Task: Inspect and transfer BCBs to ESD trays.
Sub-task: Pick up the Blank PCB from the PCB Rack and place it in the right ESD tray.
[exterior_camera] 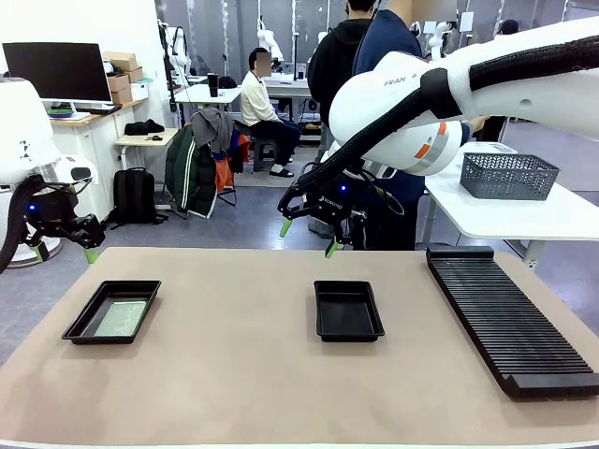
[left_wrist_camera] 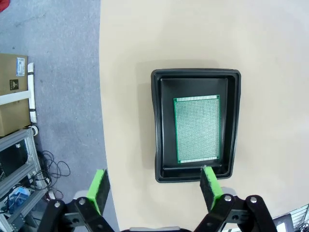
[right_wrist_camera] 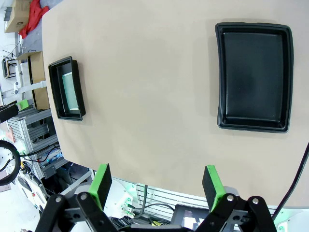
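From the front, the empty tray (exterior_camera: 348, 310) sits mid-worktop (exterior_camera: 234, 383) with its long axis running away from the robot. Well to the left of the empty tray lies the loaded tray (exterior_camera: 112, 311), turned the same way, with one BCB (exterior_camera: 123, 318) flat on its floor and the board's long axis along the tray's. The ribbed black rack (exterior_camera: 510, 318) is to the right of the empty tray. The left end effector (exterior_camera: 64, 253) hangs off the worktop's far left corner, well left of the empty tray, jaws spread wide and holding nothing. The right end effector (exterior_camera: 308, 238) hovers above and behind the empty tray, pointing down, also wide open and empty; its arm's shell reads "FRAN", the rest covered by a cable sleeve. A person (exterior_camera: 388, 37) stands behind the empty tray. In the left wrist view, the left end effector (left_wrist_camera: 155, 191) looks straight down with its pads far apart and nothing between them. The BCB (left_wrist_camera: 197, 129) lies roughly centred and square to the loaded tray (left_wrist_camera: 157, 125). A cardboard box (left_wrist_camera: 12, 92) carries a label too small to read. In the right wrist view, the right end effector (right_wrist_camera: 157, 186) is fully spread and bare. The empty tray (right_wrist_camera: 219, 77) is up right, the loaded tray (right_wrist_camera: 54, 89) far across from it, and its BCB (right_wrist_camera: 71, 92) shows as a green sliver.
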`<state>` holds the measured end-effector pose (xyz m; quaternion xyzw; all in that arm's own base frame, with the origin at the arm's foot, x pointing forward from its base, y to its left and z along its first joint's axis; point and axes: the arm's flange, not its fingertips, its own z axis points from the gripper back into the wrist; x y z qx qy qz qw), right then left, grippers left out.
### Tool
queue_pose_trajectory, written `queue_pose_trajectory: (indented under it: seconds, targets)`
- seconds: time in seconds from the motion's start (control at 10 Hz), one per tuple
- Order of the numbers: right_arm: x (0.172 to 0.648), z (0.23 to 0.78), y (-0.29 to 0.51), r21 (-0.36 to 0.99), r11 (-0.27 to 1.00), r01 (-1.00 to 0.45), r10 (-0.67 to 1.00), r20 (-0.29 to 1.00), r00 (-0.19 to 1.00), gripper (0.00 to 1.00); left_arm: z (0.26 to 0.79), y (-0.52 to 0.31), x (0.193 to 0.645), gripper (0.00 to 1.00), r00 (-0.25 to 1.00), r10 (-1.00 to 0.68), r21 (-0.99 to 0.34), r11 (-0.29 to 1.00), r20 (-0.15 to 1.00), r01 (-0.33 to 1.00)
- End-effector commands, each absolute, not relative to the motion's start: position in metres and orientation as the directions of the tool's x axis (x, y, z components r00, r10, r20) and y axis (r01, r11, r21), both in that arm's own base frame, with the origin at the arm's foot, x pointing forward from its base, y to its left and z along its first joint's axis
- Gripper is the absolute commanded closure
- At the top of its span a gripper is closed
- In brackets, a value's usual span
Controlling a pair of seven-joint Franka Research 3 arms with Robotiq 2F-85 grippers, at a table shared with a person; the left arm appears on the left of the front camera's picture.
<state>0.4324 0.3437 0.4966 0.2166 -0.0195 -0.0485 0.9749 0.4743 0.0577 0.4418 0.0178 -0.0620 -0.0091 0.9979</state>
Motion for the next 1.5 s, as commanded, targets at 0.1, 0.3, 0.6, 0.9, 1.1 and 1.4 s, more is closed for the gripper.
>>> queue_pose_trajectory:
  seconds: [0.1, 0.3, 0.6, 0.9, 1.1, 1.4]
  targets:
    - [0.4337, 0.4965, 0.3434, 0.409, 0.909, 0.081, -0.099, 0.024, 0.995, 0.00, 0.4418, 0.0577, 0.4743, 0.00, 0.992, -0.020, 0.037, 0.999, 0.123, 0.016]
    - [0.4337, 0.4965, 0.3434, 0.409, 0.909, 0.081, -0.099, 0.024, 0.995, 0.00, 0.4418, 0.0577, 0.4743, 0.00, 0.992, -0.020, 0.037, 0.999, 0.123, 0.016]
    - [0.4337, 0.4965, 0.3434, 0.409, 0.909, 0.081, -0.099, 0.024, 0.995, 0.00, 0.4418, 0.0577, 0.4743, 0.00, 0.992, -0.020, 0.037, 0.999, 0.123, 0.016]
    - [0.4337, 0.4965, 0.3434, 0.409, 0.909, 0.081, -0.099, 0.024, 0.995, 0.00, 0.4418, 0.0577, 0.4743, 0.00, 0.992, -0.020, 0.037, 0.999, 0.123, 0.016]
    - [0.4337, 0.4965, 0.3434, 0.409, 0.909, 0.081, -0.099, 0.024, 0.995, 0.00, 0.4415, 0.0572, 0.4745, 0.00, 0.992, -0.019, 0.033, 0.999, 0.123, 0.015]
    - [0.4337, 0.4965, 0.3434, 0.409, 0.909, 0.081, -0.099, 0.024, 0.995, 0.00, 0.4457, 0.0595, 0.4776, 0.00, 0.990, -0.019, 0.009, 1.000, 0.139, 0.018]
